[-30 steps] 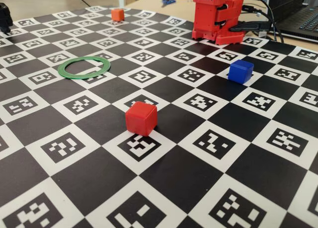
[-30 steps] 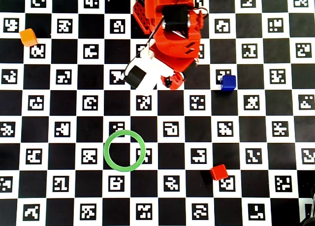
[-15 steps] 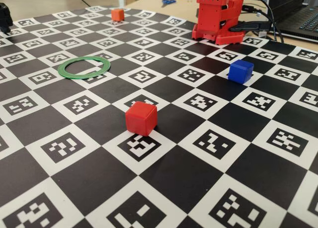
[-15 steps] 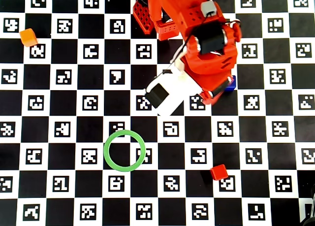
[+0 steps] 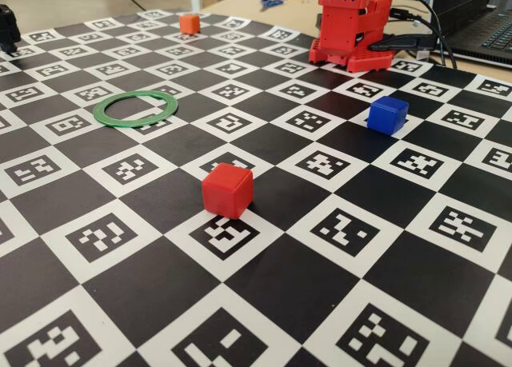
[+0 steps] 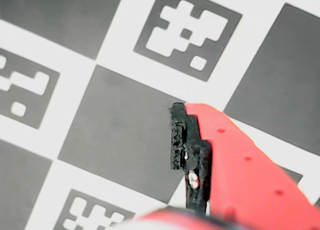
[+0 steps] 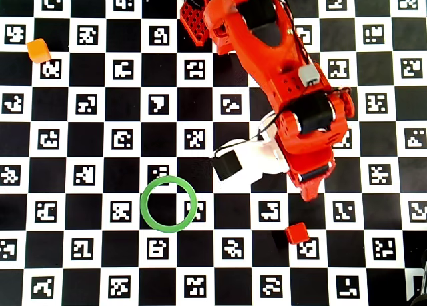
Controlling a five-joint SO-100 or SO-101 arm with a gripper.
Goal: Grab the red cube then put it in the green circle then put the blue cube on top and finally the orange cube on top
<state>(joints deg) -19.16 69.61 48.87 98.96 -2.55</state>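
Just below our red two-finger gripper (image 7: pixel 309 191) in the overhead view, the small glossy red plastic cube (image 7: pixel 297 233) sits apart on the checkered marker board (image 7: pixel 93 279). Left of the gripper lies the thin flat green ring (image 7: pixel 169 204); we cannot tell how the jaws stand.

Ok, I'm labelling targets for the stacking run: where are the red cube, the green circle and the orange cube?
red cube (image 5: pixel 227 190), fixed view, front face.
green circle (image 7: pixel 169 180), overhead view, top of the ring band.
orange cube (image 7: pixel 39 50), overhead view, top face.
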